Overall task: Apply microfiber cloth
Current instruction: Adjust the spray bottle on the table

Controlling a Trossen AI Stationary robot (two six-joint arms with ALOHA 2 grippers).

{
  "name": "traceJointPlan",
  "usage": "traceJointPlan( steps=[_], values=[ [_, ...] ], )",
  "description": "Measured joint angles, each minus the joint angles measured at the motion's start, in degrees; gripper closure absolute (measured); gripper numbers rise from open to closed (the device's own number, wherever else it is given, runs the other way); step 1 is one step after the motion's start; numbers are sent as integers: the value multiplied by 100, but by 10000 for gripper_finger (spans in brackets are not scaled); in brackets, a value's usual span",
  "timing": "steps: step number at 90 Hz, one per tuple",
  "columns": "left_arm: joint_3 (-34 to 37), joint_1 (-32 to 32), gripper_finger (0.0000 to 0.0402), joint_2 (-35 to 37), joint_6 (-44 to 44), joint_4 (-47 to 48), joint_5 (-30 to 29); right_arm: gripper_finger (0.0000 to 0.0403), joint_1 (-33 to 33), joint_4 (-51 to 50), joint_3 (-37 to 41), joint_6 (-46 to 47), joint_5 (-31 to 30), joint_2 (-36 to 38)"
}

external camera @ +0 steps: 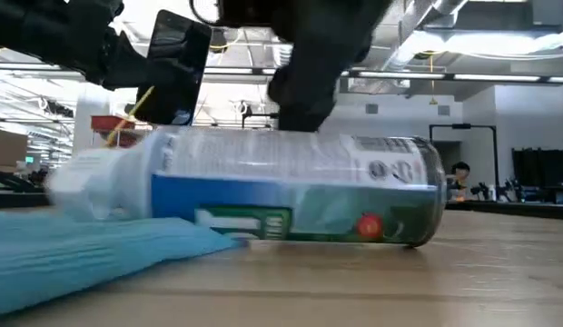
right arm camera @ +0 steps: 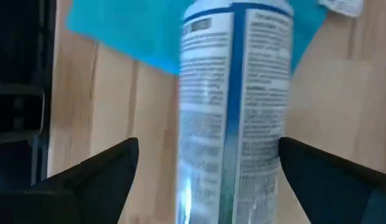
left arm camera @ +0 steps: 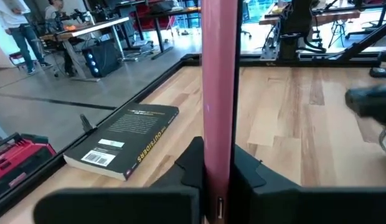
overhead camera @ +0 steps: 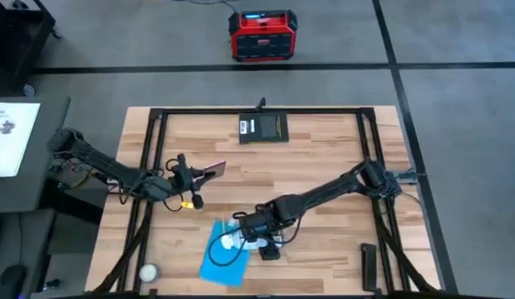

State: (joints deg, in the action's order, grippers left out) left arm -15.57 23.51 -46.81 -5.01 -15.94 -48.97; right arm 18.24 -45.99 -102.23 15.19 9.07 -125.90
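One light wooden slatted table (overhead camera: 324, 174) fills the middle of the high view, framed by black rails. Two dark arms work over it. One bright sky-blue microfiber cloth (overhead camera: 225, 257) lies flat near the lower edge, left of centre, a soft rectangle set at a slant, its surface smooth with slight wrinkles; a small white tag (right arm camera: 342, 5) shows at one corner in the right wrist view. One white and blue cylindrical spray bottle (external camera: 291, 186) lies on its side, its cap end over the cloth's edge, its body on bare wood. The right gripper (right arm camera: 208, 168) hangs over this bottle with its fingers spread wide on either side, not touching it. One black flat book (overhead camera: 263, 128) rests at upper centre. The left gripper (left arm camera: 218, 180), left of centre, is clenched on one slim pink-backed phone (left arm camera: 218, 87), held upright and clear of the table.
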Motion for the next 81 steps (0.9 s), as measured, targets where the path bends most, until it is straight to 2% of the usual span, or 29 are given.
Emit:
traceJointPlan(
  steps=[12, 23, 29, 37, 54, 71, 81],
  values=[
    [0, 2, 392, -2, -36, 93, 88, 30, -4, 14, 4, 38, -22, -514],
    [0, 7, 392, -2, -141, 147, 98, 38, -23, 80, -63, 124, 20, -653],
    [0, 13, 392, -2, -203, 188, 134, 62, -19, 161, -64, 259, -148, -707],
    [0, 39, 392, -2, -281, 218, 181, 122, -30, 215, -127, 253, -423, -682],
    [0, 139, 392, -2, -296, 193, 177, 121, -128, 363, -425, -274, -758, -739],
    [0, 203, 393, 0, -260, 162, 171, 121, -170, 769, -444, -621, -1334, -639],
    [0, 203, 393, -1, -182, 155, 77, 121, -162, 858, -442, -709, -1870, -340]
  ],
)
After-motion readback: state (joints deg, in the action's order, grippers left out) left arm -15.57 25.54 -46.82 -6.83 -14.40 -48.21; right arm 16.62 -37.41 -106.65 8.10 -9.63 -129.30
